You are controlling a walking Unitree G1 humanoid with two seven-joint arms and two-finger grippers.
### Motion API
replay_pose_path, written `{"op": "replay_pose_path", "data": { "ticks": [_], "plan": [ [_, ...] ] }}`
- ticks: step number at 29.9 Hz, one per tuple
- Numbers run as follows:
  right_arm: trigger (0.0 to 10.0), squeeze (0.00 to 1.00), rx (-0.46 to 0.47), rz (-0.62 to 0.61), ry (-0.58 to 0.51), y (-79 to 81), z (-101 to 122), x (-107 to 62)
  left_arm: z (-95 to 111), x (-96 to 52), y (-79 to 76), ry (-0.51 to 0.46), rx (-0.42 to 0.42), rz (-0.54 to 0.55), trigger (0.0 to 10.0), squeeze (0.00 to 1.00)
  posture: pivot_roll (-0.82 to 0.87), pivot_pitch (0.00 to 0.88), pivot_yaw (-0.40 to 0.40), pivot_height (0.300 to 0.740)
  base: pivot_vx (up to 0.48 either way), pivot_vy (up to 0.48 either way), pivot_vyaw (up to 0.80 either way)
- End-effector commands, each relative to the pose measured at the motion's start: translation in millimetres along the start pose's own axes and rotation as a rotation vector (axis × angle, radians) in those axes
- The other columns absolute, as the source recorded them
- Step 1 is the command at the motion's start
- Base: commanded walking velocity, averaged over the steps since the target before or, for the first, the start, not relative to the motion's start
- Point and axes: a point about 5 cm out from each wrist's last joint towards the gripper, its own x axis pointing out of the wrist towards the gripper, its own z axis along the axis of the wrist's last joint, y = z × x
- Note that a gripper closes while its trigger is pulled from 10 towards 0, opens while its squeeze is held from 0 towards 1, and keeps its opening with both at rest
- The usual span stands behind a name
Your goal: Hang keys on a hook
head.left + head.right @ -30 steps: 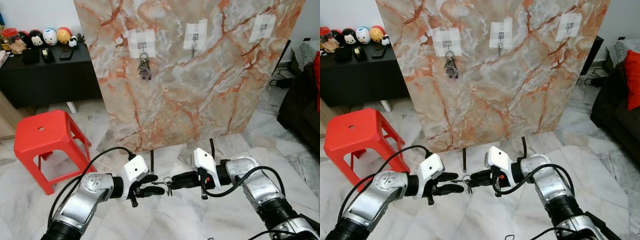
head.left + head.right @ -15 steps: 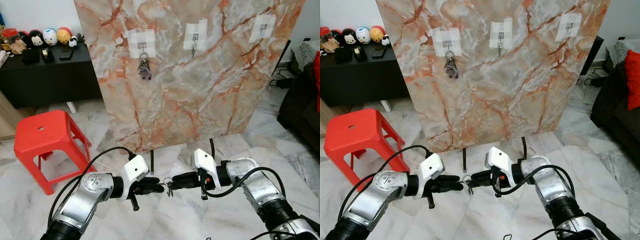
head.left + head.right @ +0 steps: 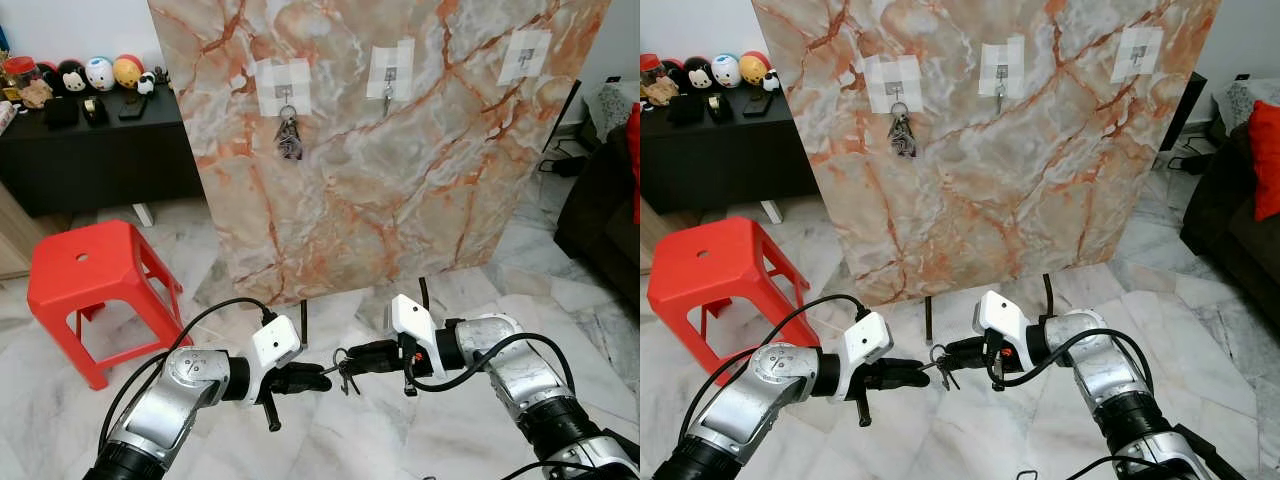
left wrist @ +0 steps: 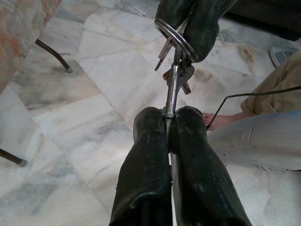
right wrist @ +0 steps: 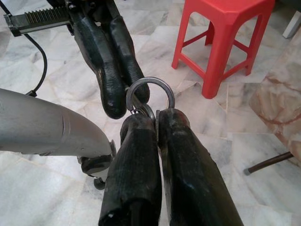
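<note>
Left gripper (image 3: pixel 322 376): low in front of the robot, above the marble floor (image 3: pixel 350 450); its jaws are closed on one key, pinching the key's metal shank between the two black fingers (image 4: pixel 146 155).
Right gripper (image 3: pixel 350 359): facing the left gripper, fingertips almost meeting it; its jaws are closed on the large key ring from the other side.
Keys (image 3: pixel 345 372): a small bunch hanging from the ring, held between the two grippers, off the floor and well apart from the hooks.
Person: a bare foot (image 4: pixel 221 120) and a tan trouser leg (image 4: pixel 275 89) on the floor, seen past the keys in the left wrist view.
Red stool (image 3: pixel 95 280): standing on the floor to the robot's left, near the board.
Marble board (image 3: pixel 390 200): upright on thin dark legs, beyond the grippers.
Left hook (image 3: pixel 284 92): on a white patch of tape, carrying another bunch of keys (image 3: pixel 288 138).
Middle hook (image 3: pixel 389 73): on its own tape patch, with a single small key (image 3: pixel 386 98) hanging from it.
Right hook (image 3: pixel 526 55): on the third tape patch, bare.
Black counter (image 3: pixel 100 150): behind the board on the left, against the wall, with a row of small round toy figures (image 3: pixel 98 72) on top.
</note>
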Motion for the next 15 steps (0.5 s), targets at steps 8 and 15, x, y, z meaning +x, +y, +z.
{"op": "replay_pose_path", "data": {
  "ticks": [8, 15],
  "plan": [
    [10.0, 0.17, 0.043, -0.057, 0.195, 2.0, -35, -2.6, 4, -6.4, 4.8, 0.005, 0.02, 0.04, 0.0, 0.0, -0.05, 0.039, -0.047, 0.74, 0.0, 0.0, 0.0],
    [10.0, 0.0, 0.086, -0.187, 0.238, -5.6, -47, -12.9, 2, -7.6, 5.3, 0.021, 0.027, 0.048, 0.0, 0.0, -0.05, 0.042, -0.047, 0.74, 0.0, 0.0, 0.0]
  ]
}}
